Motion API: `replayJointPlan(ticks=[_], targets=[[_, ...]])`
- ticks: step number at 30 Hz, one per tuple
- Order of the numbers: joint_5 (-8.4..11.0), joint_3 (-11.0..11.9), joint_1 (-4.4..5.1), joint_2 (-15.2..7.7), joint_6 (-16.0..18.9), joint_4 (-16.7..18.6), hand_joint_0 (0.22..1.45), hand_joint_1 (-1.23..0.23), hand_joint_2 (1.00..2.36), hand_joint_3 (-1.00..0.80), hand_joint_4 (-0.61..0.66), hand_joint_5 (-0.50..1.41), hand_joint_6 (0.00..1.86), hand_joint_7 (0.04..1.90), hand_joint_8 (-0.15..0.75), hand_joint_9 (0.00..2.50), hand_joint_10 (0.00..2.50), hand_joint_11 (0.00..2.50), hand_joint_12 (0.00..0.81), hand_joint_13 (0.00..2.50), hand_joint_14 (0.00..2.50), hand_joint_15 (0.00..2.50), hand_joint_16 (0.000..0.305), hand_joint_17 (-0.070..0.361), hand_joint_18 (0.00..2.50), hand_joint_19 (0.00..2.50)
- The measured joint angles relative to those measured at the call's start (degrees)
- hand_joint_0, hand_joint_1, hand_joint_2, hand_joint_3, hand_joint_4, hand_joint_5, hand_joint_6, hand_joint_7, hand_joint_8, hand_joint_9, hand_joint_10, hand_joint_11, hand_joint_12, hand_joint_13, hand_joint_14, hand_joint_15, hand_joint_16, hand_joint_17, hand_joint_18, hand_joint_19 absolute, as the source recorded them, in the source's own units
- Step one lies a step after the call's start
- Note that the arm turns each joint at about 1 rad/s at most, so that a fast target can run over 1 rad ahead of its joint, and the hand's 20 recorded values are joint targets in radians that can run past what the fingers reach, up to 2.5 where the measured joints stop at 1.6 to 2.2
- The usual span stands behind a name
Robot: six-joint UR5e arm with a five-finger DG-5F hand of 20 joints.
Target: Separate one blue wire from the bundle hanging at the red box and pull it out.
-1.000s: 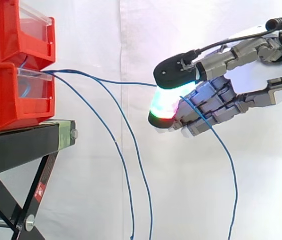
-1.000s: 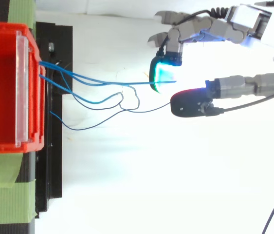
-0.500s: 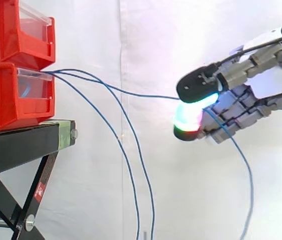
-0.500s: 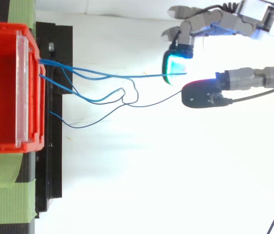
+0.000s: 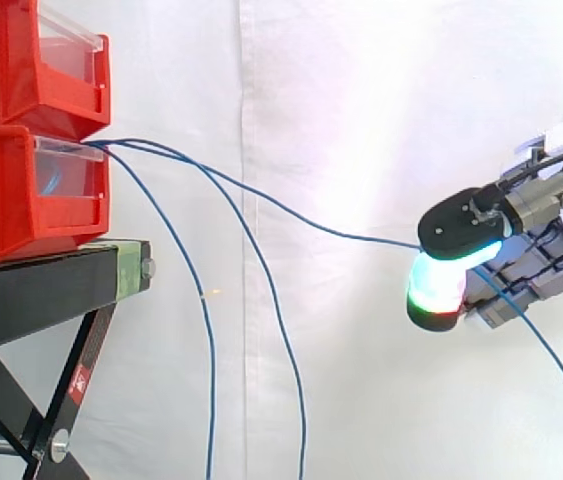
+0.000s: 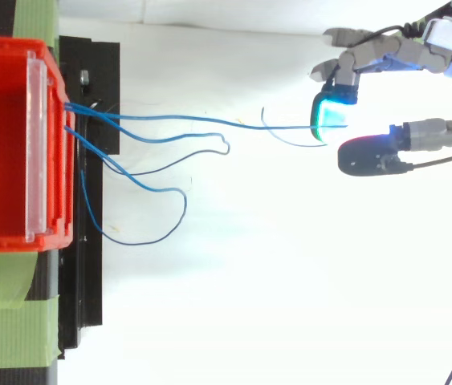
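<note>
Now well into the pulling step: at the left, the red box point(image 5: 1, 195) sits on the black stand point(image 5: 51, 285) with an upper bin point(image 5: 21, 60) stacked on it, and all 3 blue wires emerge at its front lip. From that lip 2 loose wires point(image 5: 208, 340) sag downward just right of the stand and hang free toward the bottom of the side view. The chosen blue wire point(image 5: 291, 212) runs apart from them, sloping rightward and slightly downward across the white curtain point(image 5: 361, 100), clear of the other 2 along most of its length. At the right, the hand point(image 5: 536, 275) pinches this wire between its dark thumb pad point(image 5: 458, 225) and a glowing fingertip point(image 5: 438, 285), with the remaining fingers curled behind. The wire's free tail drops away below the hand toward the lower right corner. From above, the same wire stretches nearly straight from the box to the lit fingertip, while the 2 loose ones lie in slack loops near the stand. Separation looks done, and the pull-out seems only partly done, since the wire's other end reaches in at the box's lip. The next move likely calls for a firm pinch and a steady draw rightward, away from the box, until that end comes free without dragging the others.
</note>
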Motion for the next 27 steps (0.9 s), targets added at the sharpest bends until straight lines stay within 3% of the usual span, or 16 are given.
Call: replayJointPlan(ticks=[4, 10, 27], targets=[[0.52, -1.08, 0.13, 0.33, 0.12, 4.82, 0.62, -0.73, 1.03, -0.11, 0.13, -0.17, 0.79, 1.21, 0.282, 0.37, 0.01, 0.28, 0.339, 0.00, 0.00, 0.15, 0.050, 0.113, 0.00, 0.26], [0.51, -1.32, 0.17, 0.37, -0.09, 7.86, 0.62, -0.73, 1.03, -0.11, 0.13, -0.17, 0.79, 1.21, 0.283, 0.37, 0.01, 0.28, 0.339, 0.00, 0.01, 0.16, 0.050, 0.113, 0.00, 0.26], [0.49, -1.34, 0.18, 0.40, -0.26, 9.68, 0.62, -0.73, 1.03, -0.10, 0.13, -0.16, 0.79, 1.20, 0.282, 0.37, 0.01, 0.28, 0.338, 0.00, 0.00, 0.15, 0.050, 0.112, 0.00, 0.26]])
